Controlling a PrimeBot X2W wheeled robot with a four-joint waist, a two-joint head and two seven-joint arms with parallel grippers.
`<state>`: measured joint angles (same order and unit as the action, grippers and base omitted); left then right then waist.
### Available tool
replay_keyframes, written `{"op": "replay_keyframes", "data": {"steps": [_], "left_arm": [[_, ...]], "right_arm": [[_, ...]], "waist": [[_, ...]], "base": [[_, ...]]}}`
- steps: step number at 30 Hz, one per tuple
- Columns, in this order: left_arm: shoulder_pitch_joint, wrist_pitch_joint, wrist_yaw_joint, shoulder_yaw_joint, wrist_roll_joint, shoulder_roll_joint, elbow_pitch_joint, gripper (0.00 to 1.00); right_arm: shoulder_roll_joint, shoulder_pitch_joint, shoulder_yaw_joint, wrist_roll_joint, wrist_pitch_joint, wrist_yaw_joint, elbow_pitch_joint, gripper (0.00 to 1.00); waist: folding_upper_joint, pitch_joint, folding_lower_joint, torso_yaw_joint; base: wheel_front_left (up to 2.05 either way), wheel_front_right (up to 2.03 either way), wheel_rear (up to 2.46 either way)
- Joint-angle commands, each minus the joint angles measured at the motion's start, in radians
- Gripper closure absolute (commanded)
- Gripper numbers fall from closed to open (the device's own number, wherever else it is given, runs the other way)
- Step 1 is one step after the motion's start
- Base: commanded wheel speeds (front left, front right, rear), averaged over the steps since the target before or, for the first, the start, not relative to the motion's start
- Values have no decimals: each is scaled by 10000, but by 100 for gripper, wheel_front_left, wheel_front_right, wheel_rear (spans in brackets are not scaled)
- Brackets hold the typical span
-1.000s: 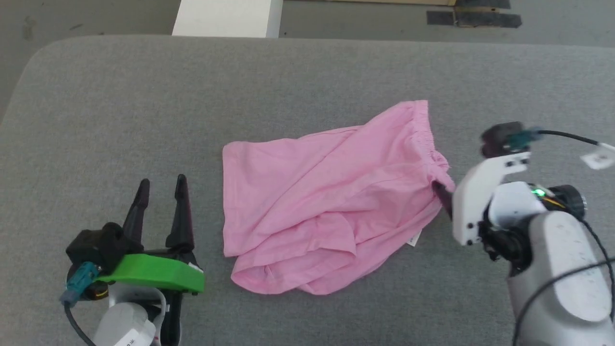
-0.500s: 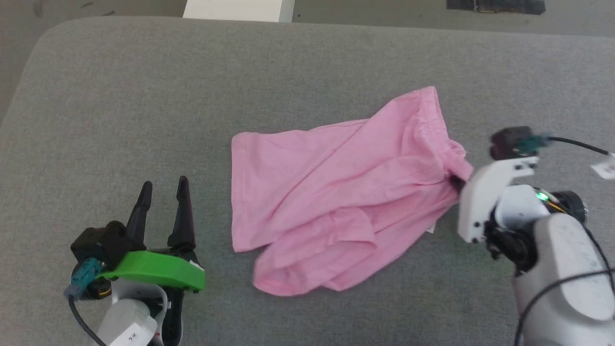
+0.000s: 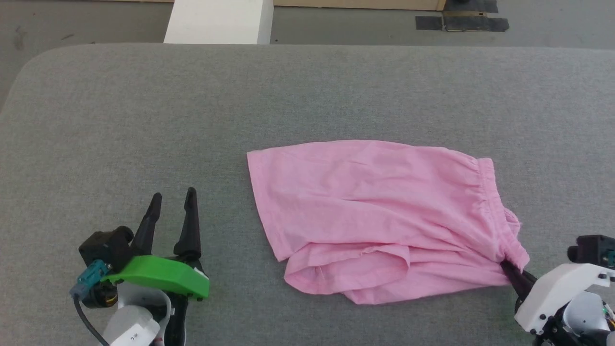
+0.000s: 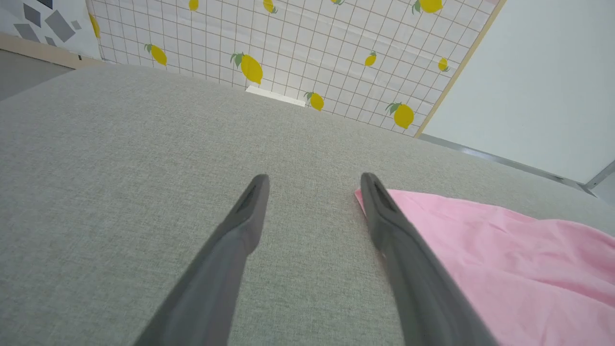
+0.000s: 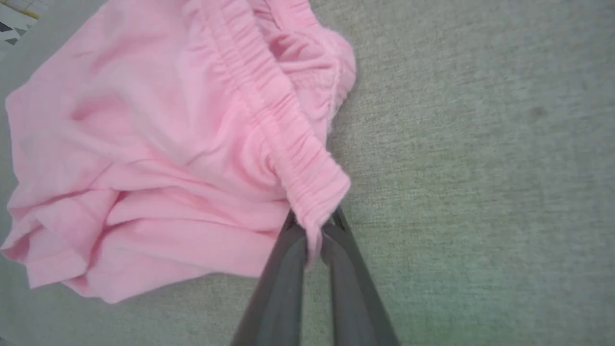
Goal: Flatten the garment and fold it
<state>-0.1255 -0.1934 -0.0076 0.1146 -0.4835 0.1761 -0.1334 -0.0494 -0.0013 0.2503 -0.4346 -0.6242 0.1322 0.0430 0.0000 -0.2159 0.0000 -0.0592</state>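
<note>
Grey surface point(image 3: 144, 120), left part: what is marked there? (Student)

Left gripper point(image 3: 174, 193): fingers apart, nothing between them, tips over bare surface. Far ahead of it, past the surface's far edge, stands a white box point(image 3: 216, 21). The shorts point(image 3: 379, 206) begin just to its right. In the left wrist view their corner lies beside the right finger; whether they touch cannot be told. (Tutor)

And the middle? (Student)

Pink shorts, lying on the surface between the two grippers, with a straight edge toward the left gripper and a loose fold along the side nearest the robot. The gathered waistband point(image 3: 490, 202) runs along the side toward the right gripper. (Tutor)

And at the right? (Student)

Right gripper point(image 3: 507, 266): fingers together, clamped on the waistband's near end. In the right wrist view the cloth bunches at the fingertips and fans away from them. (Tutor)
</note>
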Motion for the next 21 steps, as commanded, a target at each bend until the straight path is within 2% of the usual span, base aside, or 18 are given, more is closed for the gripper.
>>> {"op": "replay_keyframes", "data": {"steps": [1,7,8,9,15,18,21], "left_arm": [[101,51,19,15,-98,-9,-27,0],[-611,818,-93,155,-259,169,141,0],[-1691,2067,43,385,-232,349,-6,0],[-2290,2804,111,533,-247,396,-168,0],[-4624,6580,429,1532,100,788,-1877,0],[-5266,7829,506,1905,362,1016,-2777,0],[-5657,8327,461,2153,582,1193,-3354,0]], "right_arm": [[-9,18,111,-139,284,-15,-36,0],[-9,-346,856,-566,1416,-15,-551,0],[-9,-503,1231,-345,1627,-15,-1012,0],[-9,-577,1394,-287,1647,-15,-1183,0],[-9,-796,1642,-237,1548,-15,-1608,0],[-9,-826,1464,-343,1604,-15,-1603,0],[-9,-762,1282,-508,1733,-15,-1511,0]], "waist": [[0,73,0,105],[0,86,0,271],[0,-64,0,418],[0,-154,0,505],[0,-692,0,1023],[0,-920,0,1314],[0,-1119,0,1526]], "base": [[0,0,0],[0,0,0],[0,0,0],[0,0,0],[0,0,0],[0,0,0],[0,0,0]]}}
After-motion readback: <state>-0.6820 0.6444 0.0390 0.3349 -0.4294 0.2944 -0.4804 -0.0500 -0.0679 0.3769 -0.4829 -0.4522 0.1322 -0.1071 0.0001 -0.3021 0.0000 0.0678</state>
